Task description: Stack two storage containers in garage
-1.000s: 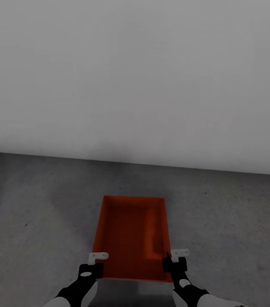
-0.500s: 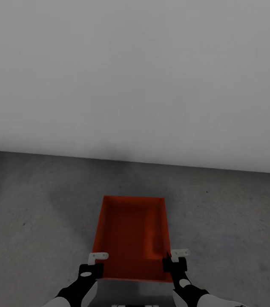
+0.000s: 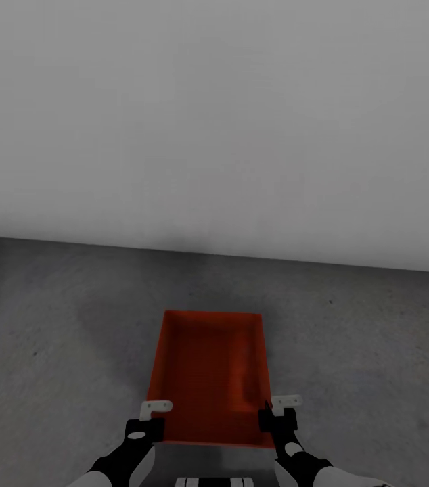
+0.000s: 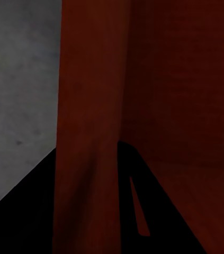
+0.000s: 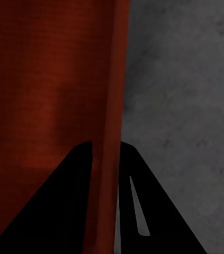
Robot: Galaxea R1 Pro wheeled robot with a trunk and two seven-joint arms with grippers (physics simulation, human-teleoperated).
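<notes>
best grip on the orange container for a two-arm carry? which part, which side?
Grip the two long side walls of the storage container near its close end, one gripper per wall, fingers straddling the thin rim from above. The open top and plain flat walls suit this, as the left gripper and right gripper do now.

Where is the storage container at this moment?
In the head view the storage container sits low and centred over the grey concrete floor, its side walls clamped between the left gripper and right gripper, short of the wall.
</notes>
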